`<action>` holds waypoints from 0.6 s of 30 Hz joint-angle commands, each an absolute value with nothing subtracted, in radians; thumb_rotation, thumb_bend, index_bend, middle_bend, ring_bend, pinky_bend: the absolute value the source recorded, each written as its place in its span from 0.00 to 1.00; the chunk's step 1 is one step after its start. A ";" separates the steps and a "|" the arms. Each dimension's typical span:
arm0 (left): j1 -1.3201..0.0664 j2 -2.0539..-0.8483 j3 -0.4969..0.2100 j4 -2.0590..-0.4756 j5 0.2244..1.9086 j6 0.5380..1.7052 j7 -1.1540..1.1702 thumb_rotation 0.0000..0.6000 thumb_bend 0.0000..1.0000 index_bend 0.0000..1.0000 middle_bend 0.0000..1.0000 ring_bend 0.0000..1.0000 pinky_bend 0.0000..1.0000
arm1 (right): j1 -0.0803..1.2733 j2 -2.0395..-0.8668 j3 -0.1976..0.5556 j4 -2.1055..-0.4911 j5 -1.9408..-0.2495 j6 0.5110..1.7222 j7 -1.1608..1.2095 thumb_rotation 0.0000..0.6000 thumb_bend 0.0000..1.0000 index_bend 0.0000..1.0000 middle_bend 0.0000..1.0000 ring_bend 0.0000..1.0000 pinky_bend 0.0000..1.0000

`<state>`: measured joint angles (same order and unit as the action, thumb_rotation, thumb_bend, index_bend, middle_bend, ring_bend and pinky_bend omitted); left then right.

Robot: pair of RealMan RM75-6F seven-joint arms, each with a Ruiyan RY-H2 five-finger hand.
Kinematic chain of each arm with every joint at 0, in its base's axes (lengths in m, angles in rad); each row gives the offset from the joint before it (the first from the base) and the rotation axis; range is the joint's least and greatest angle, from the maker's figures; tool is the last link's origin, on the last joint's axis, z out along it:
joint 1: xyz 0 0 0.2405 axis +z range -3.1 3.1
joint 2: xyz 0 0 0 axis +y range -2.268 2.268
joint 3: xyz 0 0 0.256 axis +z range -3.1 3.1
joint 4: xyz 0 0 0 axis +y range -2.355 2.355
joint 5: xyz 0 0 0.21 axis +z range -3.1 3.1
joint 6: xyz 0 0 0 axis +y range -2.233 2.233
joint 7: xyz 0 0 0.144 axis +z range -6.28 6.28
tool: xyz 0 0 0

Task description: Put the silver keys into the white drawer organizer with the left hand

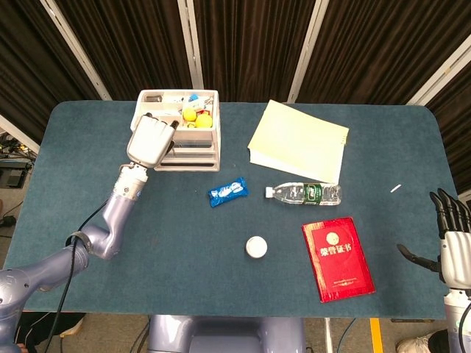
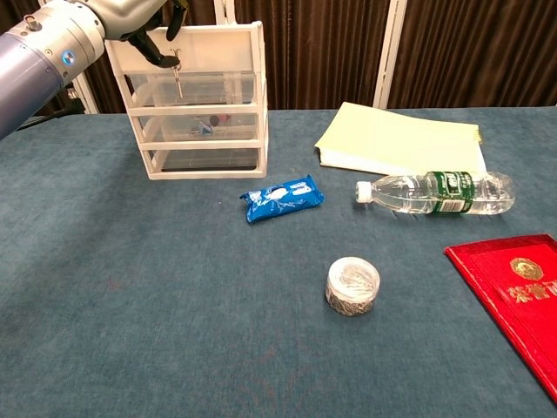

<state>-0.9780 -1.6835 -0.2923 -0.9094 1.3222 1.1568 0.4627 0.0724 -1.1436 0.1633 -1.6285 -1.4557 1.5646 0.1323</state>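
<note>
Keys (image 2: 177,73) are dangling from the left hand (image 1: 149,140) pinching them right at the front top edge of the white drawer organizer (image 1: 193,157), so I'd carry them further over the open top tray before letting go.

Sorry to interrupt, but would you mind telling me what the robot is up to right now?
The left hand holds the silver keys, which dangle in front of the top of the white organizer at the table's far left. They are not inside it yet. The right hand is open at the table's right edge, holding nothing. A blue packet, a bottle and a red booklet lie untouched on the table.
</note>
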 commanded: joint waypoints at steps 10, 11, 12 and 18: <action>-0.989 -1.678 -0.332 -0.959 1.257 1.131 0.518 1.00 0.18 0.54 0.99 0.88 0.75 | 0.072 -1.142 0.163 -1.630 -1.456 1.565 0.133 1.00 0.05 0.00 0.00 0.00 0.00; -0.990 -1.678 -0.336 -0.965 1.247 1.126 0.526 1.00 0.18 0.54 0.99 0.88 0.75 | 0.072 -1.142 0.163 -1.630 -1.457 1.565 0.134 1.00 0.05 0.00 0.00 0.00 0.00; -0.991 -1.678 -0.338 -0.970 1.239 1.122 0.534 1.00 0.18 0.54 0.99 0.88 0.75 | 0.072 -1.142 0.163 -1.630 -1.456 1.565 0.134 1.00 0.05 0.00 0.00 0.00 0.00; -0.990 -1.672 -0.348 -1.003 1.214 1.127 0.567 1.00 0.18 0.54 0.99 0.88 0.75 | 0.072 -1.142 0.163 -1.629 -1.456 1.565 0.137 1.00 0.05 0.00 0.00 0.00 0.00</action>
<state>-0.9905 -1.6742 -0.3468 -0.9985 1.2143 1.1228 0.5665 0.0719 -1.1416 0.1632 -1.6288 -1.4560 1.5648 0.1366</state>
